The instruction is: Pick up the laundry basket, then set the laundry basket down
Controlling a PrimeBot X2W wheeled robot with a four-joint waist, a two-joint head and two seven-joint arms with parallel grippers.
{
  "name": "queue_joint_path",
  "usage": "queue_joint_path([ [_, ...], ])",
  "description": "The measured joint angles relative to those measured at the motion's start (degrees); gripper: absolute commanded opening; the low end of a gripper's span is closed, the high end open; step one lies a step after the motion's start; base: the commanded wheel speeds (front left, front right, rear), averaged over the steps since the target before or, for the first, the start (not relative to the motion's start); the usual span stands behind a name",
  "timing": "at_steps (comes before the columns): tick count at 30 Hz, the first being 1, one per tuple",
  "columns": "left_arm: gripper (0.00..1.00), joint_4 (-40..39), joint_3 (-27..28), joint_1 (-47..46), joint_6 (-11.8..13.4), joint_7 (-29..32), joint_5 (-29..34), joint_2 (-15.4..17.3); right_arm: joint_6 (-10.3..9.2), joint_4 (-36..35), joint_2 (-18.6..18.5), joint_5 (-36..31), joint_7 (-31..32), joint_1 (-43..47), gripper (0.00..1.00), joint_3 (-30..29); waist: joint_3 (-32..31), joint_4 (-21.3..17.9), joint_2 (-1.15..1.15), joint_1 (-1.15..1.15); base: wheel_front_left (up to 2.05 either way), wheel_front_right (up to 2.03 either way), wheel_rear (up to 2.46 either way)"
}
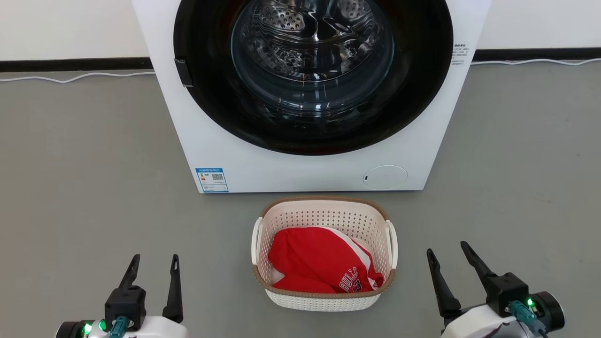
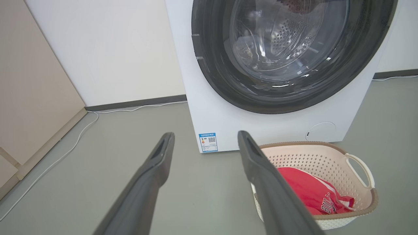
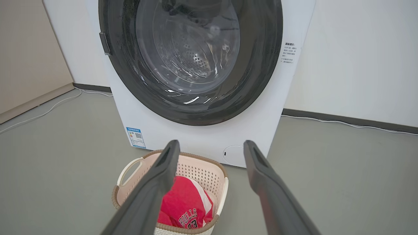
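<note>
Low at the left, the left gripper (image 1: 156, 258) hangs over the grey floor (image 1: 84, 188), fingers spread wide and empty. Between the grippers the laundry basket (image 1: 324, 217) sits on the floor just before the washer (image 1: 300, 171), a red garment (image 1: 314, 258) inside. Right of it, the right gripper (image 1: 446, 249) is equally wide, holding nothing.

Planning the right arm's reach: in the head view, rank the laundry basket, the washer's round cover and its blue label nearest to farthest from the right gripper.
From the right gripper:
1. laundry basket, to its left.
2. round cover, lower right of the washer.
3. blue label, washer's lower left.
</note>
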Motion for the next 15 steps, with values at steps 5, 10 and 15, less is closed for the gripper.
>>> queue_joint_path([
  [5, 1.0, 0.92, 1.16, 0.0, -0.36, -0.18, -0.16, -0.46, 0.01, 0.0, 0.0, -0.2, -0.14, -0.01, 1.0, -0.01, 0.1, 0.04, 0.0, 0.0, 0.0, 0.0, 0.0],
  [10, 1.0, 1.53, 2.55, -0.01, -1.57, -0.18, -0.29, -1.59, 0.01, 0.02, 0.01, -0.15, -0.14, -0.01, 1.0, -0.02, 0.28, 0.07, 0.0, 0.0, 0.0, 0.0, 0.0],
  [15, 1.0, 1.55, 3.47, -0.02, -2.14, -0.18, -0.27, -1.86, 0.01, 0.13, 0.02, -0.04, -0.14, -0.01, 1.0, -0.05, 0.66, 0.08, 0.0, 0.0, 0.0, 0.0, 0.0],
])
